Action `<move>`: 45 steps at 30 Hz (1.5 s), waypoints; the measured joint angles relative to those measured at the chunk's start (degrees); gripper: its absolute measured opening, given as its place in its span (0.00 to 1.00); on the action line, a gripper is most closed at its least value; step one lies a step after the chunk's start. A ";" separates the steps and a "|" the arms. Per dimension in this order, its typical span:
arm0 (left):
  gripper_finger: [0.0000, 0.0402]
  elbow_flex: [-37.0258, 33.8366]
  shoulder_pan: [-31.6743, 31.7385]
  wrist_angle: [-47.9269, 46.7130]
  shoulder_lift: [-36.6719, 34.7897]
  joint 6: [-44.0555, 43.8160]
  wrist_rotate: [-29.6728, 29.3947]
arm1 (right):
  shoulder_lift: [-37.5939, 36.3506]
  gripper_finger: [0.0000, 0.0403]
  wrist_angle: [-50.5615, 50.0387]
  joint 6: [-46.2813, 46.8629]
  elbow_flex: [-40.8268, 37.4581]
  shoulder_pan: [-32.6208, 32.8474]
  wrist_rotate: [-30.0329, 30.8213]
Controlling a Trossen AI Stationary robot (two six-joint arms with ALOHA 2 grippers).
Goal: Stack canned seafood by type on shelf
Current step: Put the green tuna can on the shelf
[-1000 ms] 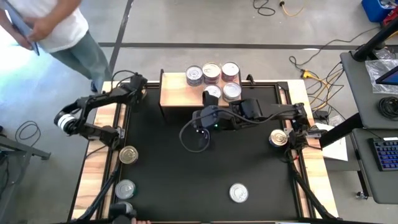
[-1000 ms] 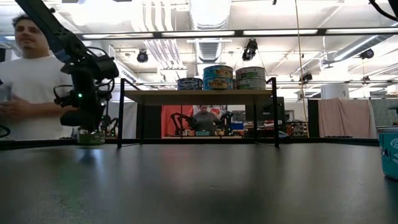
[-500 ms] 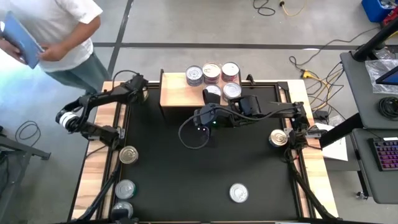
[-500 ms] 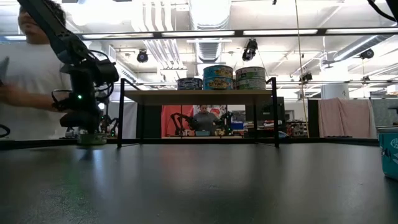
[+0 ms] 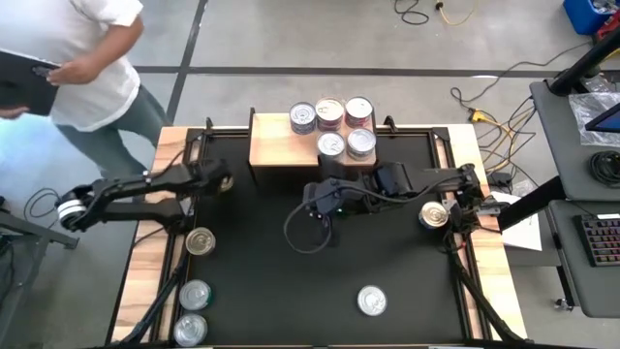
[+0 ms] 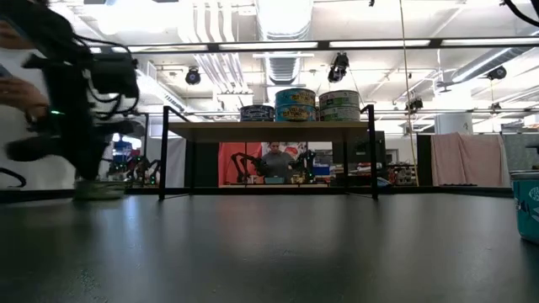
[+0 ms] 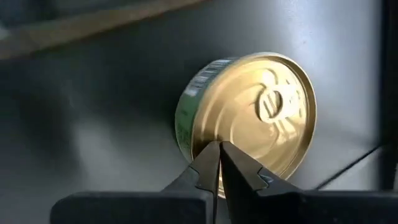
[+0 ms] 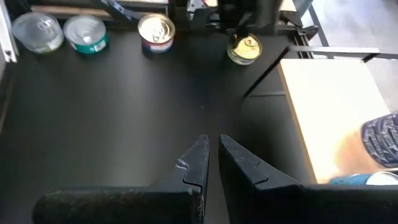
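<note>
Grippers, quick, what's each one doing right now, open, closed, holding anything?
Left gripper: shut, empty, pointed at the gold can.
Right gripper: nearly shut, empty, over the mat beside the shelf.

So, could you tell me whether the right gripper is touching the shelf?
Apart. In the right wrist view the right gripper hangs over bare black mat, with a clear strip of it before the shelf.

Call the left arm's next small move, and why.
Probably open the left tool and lower it around the gold-lidded can. The fingers look shut, aimed at that can lying alone on the black mat, off the shelf.
</note>
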 joint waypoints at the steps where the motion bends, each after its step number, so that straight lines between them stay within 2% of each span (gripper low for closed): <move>1: 0.00 -0.55 -2.61 -1.93 -1.57 2.67 -1.05 | 0.00 0.07 0.47 0.35 -0.02 0.29 0.13; 4: 0.00 -2.20 -11.40 -7.57 -5.99 10.88 -3.04 | 0.00 0.07 2.94 1.43 -0.02 1.18 0.23; 8: 0.00 -4.09 -26.44 -5.62 -9.66 15.68 -3.49 | 0.12 0.07 6.32 2.46 -0.02 2.11 0.44; 11: 0.00 -5.01 -36.98 0.97 -10.09 15.97 -4.02 | 0.26 0.07 7.70 3.09 -0.04 2.53 1.31; 14: 0.00 -6.55 -44.81 10.73 -8.60 18.46 -5.27 | 0.64 0.07 8.39 3.37 -0.13 2.53 1.77; 18: 0.00 -8.18 -50.34 29.44 -3.88 29.56 -5.94 | 0.87 0.07 8.70 3.27 -0.20 2.22 3.20; 21: 0.00 -7.86 -51.16 41.22 0.19 41.62 -3.70 | 0.87 0.07 12.13 3.24 -0.20 1.19 5.31; 23: 0.01 -5.72 -51.06 44.77 2.39 44.16 -3.84 | 0.87 0.07 15.79 3.36 -0.20 0.10 5.74; 28: 0.09 0.37 -51.00 40.49 5.17 49.25 -4.59 | 0.85 0.07 22.29 2.91 -0.20 -2.03 5.74; 33: 0.27 5.27 -50.92 29.57 4.82 50.43 -2.42 | 0.85 0.07 22.00 1.10 -0.20 -2.56 5.72; 39: 0.49 8.04 -50.90 9.74 2.08 42.24 -4.52 | 0.85 0.07 21.87 1.39 -0.20 -2.27 5.68; 42: 0.54 8.54 -50.76 1.33 0.19 38.45 -6.60 | 0.85 0.07 21.61 3.96 -0.20 -1.93 5.68; 45: 0.55 8.69 -50.07 -4.60 -1.52 35.47 -7.49 | 0.85 0.07 21.56 6.05 -0.20 -1.50 5.65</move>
